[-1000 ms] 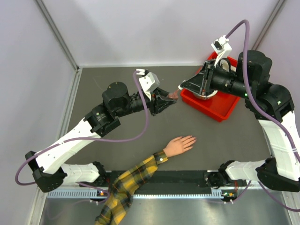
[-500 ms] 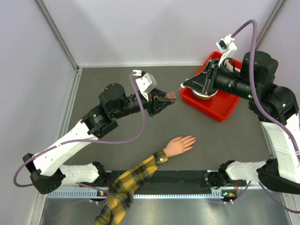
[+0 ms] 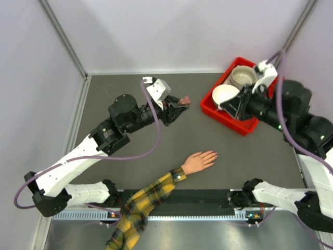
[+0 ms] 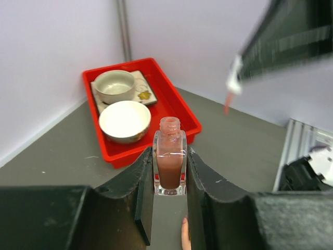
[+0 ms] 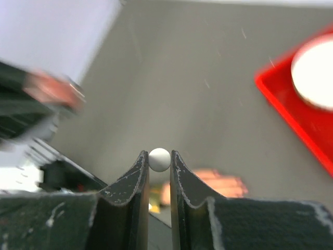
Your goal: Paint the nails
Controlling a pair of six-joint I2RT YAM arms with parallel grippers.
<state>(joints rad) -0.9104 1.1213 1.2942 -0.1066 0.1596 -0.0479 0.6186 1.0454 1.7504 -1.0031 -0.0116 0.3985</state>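
Observation:
The pale mannequin hand (image 3: 197,162) lies palm down at the table's near middle, in a yellow plaid sleeve (image 3: 151,197). Its nails (image 3: 214,154) at the fingertips are too small to make out. My left gripper (image 3: 179,104) hovers above the table's centre, shut on a small open polish bottle (image 4: 169,164) of brownish-pink polish, held upright. My right gripper (image 3: 228,107) is over the red tray's left edge, shut on the white brush cap (image 5: 159,159). The pink-tipped brush (image 4: 228,100) hangs apart from the bottle. One mannequin fingertip (image 4: 184,237) shows below the bottle.
A red tray (image 3: 244,124) at the back right holds a white bowl (image 3: 225,94) and a beige cup (image 3: 242,76) on a patterned coaster (image 4: 141,90). Grey walls close in the back and sides. A metal rail (image 3: 171,213) runs along the near edge.
My right gripper has drawn back to the right, away from the bottle, uncovering the bowl and cup. The left gripper with the bottle has shifted slightly up and left.

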